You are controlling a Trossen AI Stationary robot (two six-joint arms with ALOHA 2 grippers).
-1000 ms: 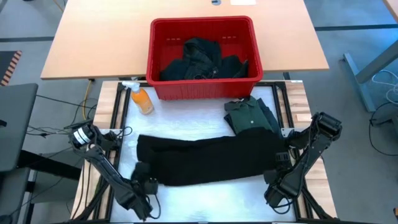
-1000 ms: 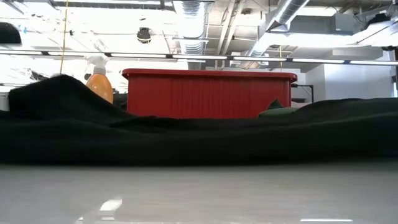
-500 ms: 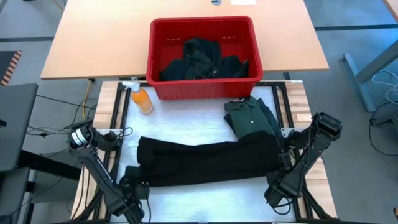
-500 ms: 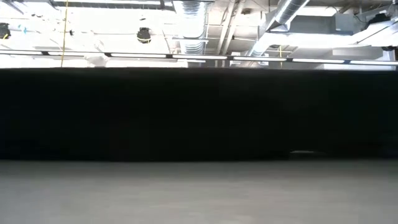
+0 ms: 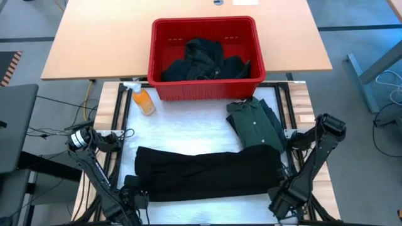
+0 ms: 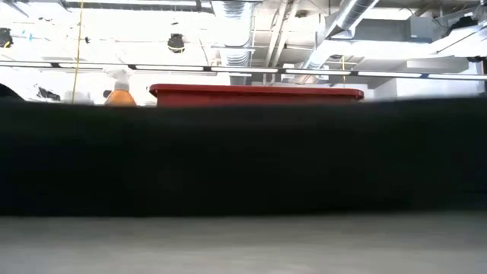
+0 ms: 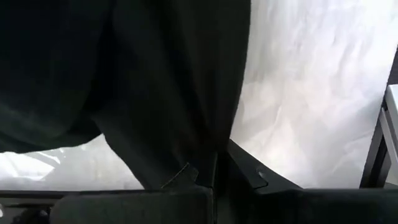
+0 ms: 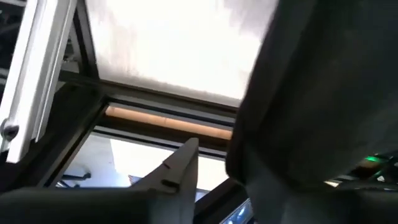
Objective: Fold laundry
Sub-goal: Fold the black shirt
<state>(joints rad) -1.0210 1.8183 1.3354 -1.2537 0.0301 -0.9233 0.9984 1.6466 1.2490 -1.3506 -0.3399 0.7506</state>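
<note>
White sheeting covers my surface [image 5: 188, 132], with a red basket [image 5: 205, 88] at the far edge and an orange spray bottle [image 5: 143, 100] beside it.

The black garment [image 5: 207, 176] lies across the near part of the surface as a long, wrinkled band, its near edge close to the rim. My left jaws [image 5: 134, 199] are clamped on its left near corner; in the left wrist view the cloth [image 7: 168, 93] runs straight down between my fingers. My right jaws [image 5: 281, 199] sit at the right near corner, partly parted, and I cannot tell whether any cloth is caught there.

If the right side is loose while the left pulls, I judge the band would skew and bunch toward the left, spoiling the fold line. Dragging further toward me could also tip the near edge off the surface.

A green collared shirt [image 5: 254, 120] lies folded just beyond the black piece's right end, touching it; any tug might drag it askew. More dark garments [image 5: 204, 59] sit heaped in the basket.
</note>
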